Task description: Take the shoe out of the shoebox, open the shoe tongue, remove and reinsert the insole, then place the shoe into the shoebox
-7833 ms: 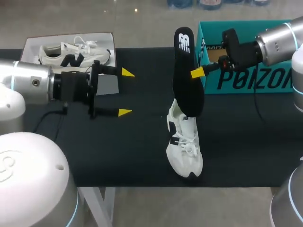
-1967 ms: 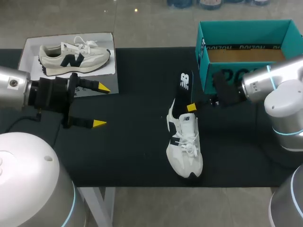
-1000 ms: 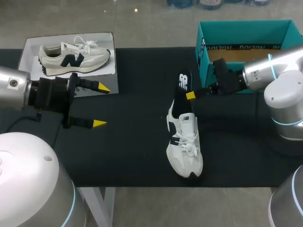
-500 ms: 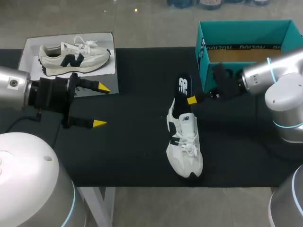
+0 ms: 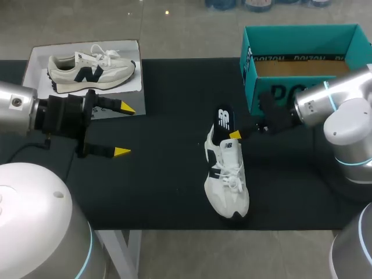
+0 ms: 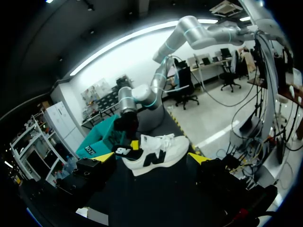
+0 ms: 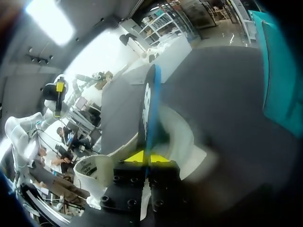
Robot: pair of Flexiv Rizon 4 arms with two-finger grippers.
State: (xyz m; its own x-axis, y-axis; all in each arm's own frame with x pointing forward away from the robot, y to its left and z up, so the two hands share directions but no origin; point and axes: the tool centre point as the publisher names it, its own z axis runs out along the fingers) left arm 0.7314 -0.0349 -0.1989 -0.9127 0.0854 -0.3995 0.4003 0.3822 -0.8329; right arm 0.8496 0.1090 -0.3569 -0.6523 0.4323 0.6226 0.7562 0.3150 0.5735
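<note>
Shoebox [image 5: 299, 29] sits upper right on the surface [image 5: 168, 116], shoe [image 5: 228, 180] lower centre. The insole [image 5: 224, 121] is half in, pinched by my right tool [image 5: 235, 135]. My left tool [image 5: 122, 129] hangs spread at mid-left. Nothing's bracing the shoe, so I reckon pushing could slide it or buckle the insole.

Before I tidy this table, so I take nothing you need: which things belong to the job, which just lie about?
Job: white shoe, black insole held by the right gripper, teal shoebox.
Lying about: second shoe on the white board.
</note>
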